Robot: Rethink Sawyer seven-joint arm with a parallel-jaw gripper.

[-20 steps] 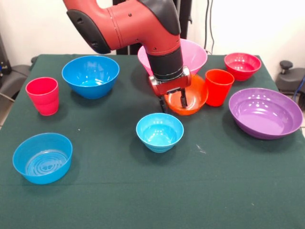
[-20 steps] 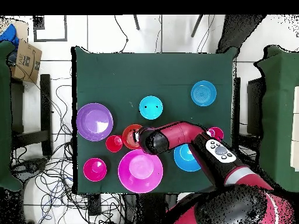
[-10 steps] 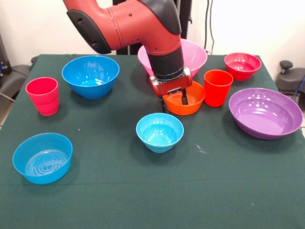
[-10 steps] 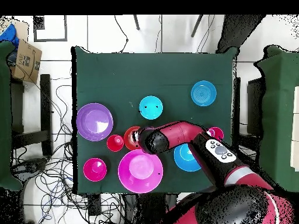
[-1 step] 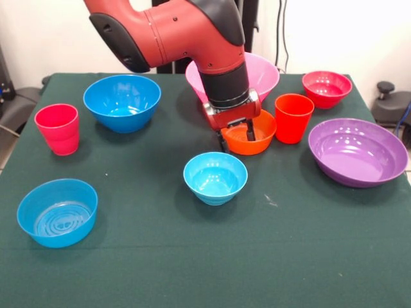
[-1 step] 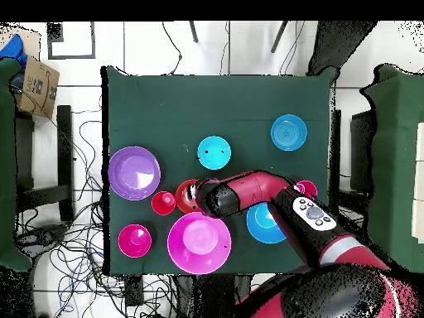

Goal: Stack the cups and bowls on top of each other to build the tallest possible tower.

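Near the middle of the green table (image 5: 160,256), the gripper (image 5: 236,136) straddles the near-left rim of the small orange bowl (image 5: 257,137), one finger inside and one outside, not holding it. Compared with a second ago, the orange bowl sits a little farther back and more level; half a second ago it looked almost the same.

All bowls and cups stand upright, mouths up, and nothing is stacked. Every one appears empty, apart from the finger in the orange bowl.

The orange-red cup (image 5: 294,117) stands just right of the orange bowl. The large pink bowl (image 5: 264,72) is behind the arm (image 5: 173,32). The small red bowl (image 5: 327,88) is at far right, the purple bowl (image 5: 357,151) at right. The small light-blue bowl (image 5: 215,178) sits near centre, just in front of the gripper. The deep blue bowl (image 5: 122,101) is far left, the pinkish-red cup (image 5: 58,128) at left, the small blue bowl (image 5: 57,212) near left.
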